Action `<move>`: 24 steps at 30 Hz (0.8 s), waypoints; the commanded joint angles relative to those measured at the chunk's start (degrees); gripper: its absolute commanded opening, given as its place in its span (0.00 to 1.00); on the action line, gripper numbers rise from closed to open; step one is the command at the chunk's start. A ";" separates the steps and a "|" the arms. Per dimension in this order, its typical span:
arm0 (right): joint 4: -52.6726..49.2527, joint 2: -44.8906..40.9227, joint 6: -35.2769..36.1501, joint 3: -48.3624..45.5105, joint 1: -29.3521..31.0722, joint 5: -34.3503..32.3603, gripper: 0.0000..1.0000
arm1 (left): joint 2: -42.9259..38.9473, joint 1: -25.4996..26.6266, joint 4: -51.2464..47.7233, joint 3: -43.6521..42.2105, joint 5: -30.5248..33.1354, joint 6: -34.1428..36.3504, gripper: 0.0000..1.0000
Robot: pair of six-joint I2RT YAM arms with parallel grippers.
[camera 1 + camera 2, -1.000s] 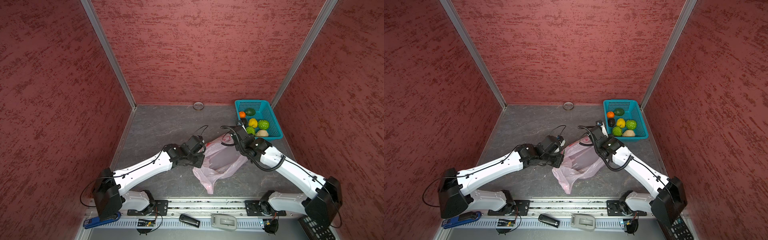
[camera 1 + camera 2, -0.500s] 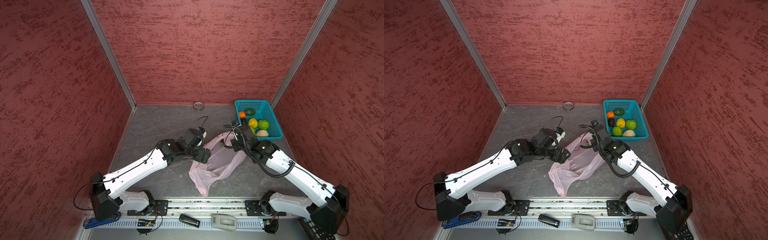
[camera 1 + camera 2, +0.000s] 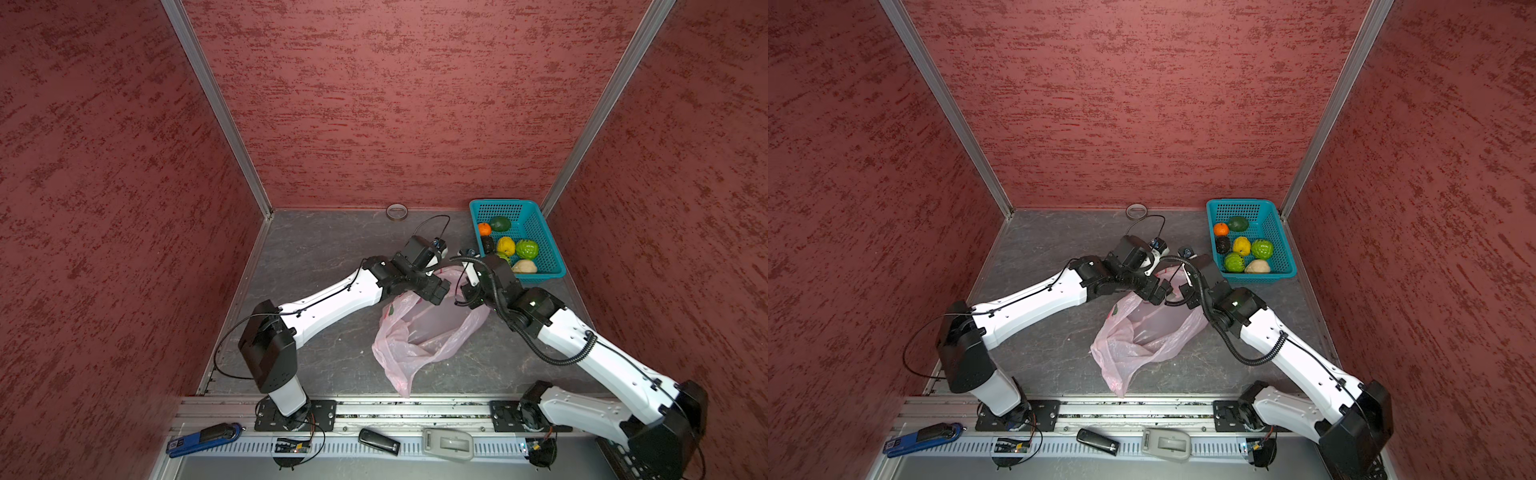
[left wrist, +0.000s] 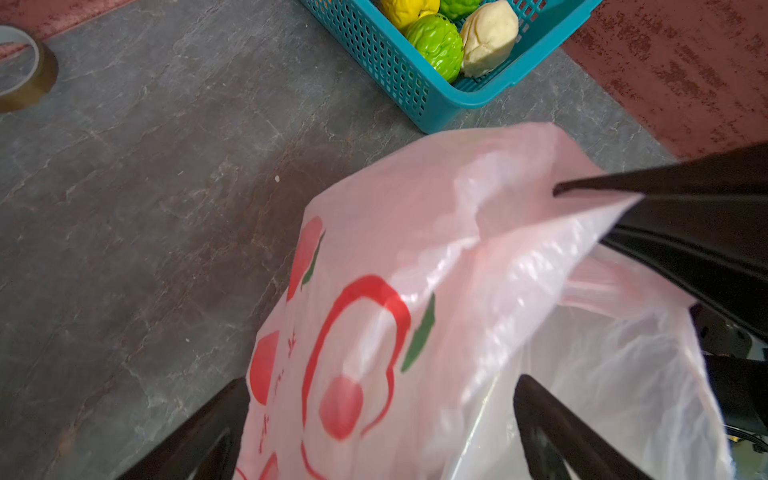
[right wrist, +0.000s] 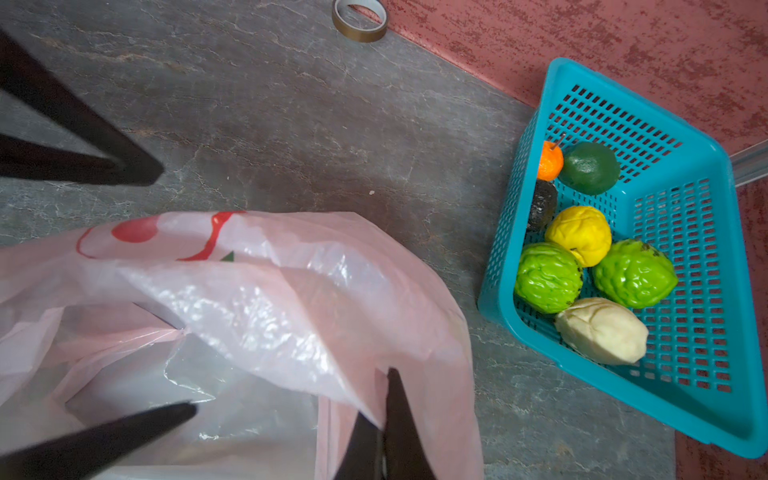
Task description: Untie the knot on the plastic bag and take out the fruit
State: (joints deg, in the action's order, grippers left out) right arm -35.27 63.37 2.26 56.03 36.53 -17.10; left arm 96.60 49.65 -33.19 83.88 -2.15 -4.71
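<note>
The pale pink plastic bag (image 3: 419, 332) (image 3: 1138, 336) lies slack on the grey floor with its mouth open and looks empty. The knot is out of view. My right gripper (image 5: 384, 399) (image 3: 467, 286) is shut on the bag's rim and holds it up. My left gripper (image 4: 376, 432) (image 3: 1156, 293) is open and straddles the printed wall of the bag (image 4: 374, 316). One of its fingers is outside the bag and the other inside the mouth. The fruit (image 3: 527, 249) (image 3: 1261, 248) (image 5: 548, 276) (image 4: 436, 45), several pieces, sits in the teal basket.
The teal basket (image 3: 498, 203) (image 3: 1237, 201) (image 5: 498, 266) stands in the back right corner, just beyond both grippers. A tape ring (image 3: 397, 212) (image 5: 361, 35) lies by the back wall. A blue tool (image 3: 203, 436), a black remote (image 3: 379, 440) and a grey device (image 3: 446, 444) rest on the front rail.
My left gripper has gone from shut to open and has reached further right and back to the bag's rim. The right gripper stays shut on the bag, whose mouth is now wider.
</note>
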 commanded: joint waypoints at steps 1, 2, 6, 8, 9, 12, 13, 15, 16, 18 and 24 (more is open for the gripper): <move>2.77 -0.97 2.25 -0.63 -0.15 1.87 0.00 | 0.40 -0.33 6.62 2.51 -3.26 4.10 0.92; 3.05 -0.97 2.48 -0.66 -0.19 1.93 0.00 | 0.80 -0.31 7.17 2.65 -3.89 4.56 0.89; 4.06 -0.45 3.00 -0.70 -0.24 2.19 0.00 | 2.54 -0.76 9.00 2.70 -7.09 5.27 0.71; 4.59 -0.28 2.96 -0.79 -0.37 1.94 0.00 | 3.24 -0.91 9.36 2.69 -8.28 5.56 0.59; 4.84 -0.29 2.91 -0.90 -0.49 1.92 0.00 | 3.63 -0.94 9.32 2.79 -8.77 5.59 0.50; 5.47 -0.27 2.92 -0.88 -1.10 2.54 0.00 | 4.10 -0.98 10.21 2.21 -10.28 5.32 0.42; 5.64 -0.27 3.00 -0.80 -1.35 2.74 0.00 | 4.29 -0.93 10.42 2.15 -10.50 5.21 0.41; 5.67 -0.10 2.98 -0.73 -1.91 2.68 0.00 | 4.78 -0.94 10.25 2.33 -10.29 4.81 0.31; 5.52 0.06 2.77 -0.65 -2.23 2.56 0.00 | 5.04 -0.94 10.08 2.43 -9.80 4.63 0.22; 5.13 -0.08 2.27 -0.57 -2.88 2.16 0.01 | 5.25 -0.88 9.63 2.69 -8.10 3.77 0.03; -1.84 -3.50 -2.51 2.74 -3.54 6.45 0.62 | 3.55 -0.97 5.26 4.64 -0.52 -1.30 0.00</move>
State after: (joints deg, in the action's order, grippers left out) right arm -33.28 62.35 2.74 55.77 33.26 -14.37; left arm 101.41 48.86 -25.78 86.13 -6.90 -2.96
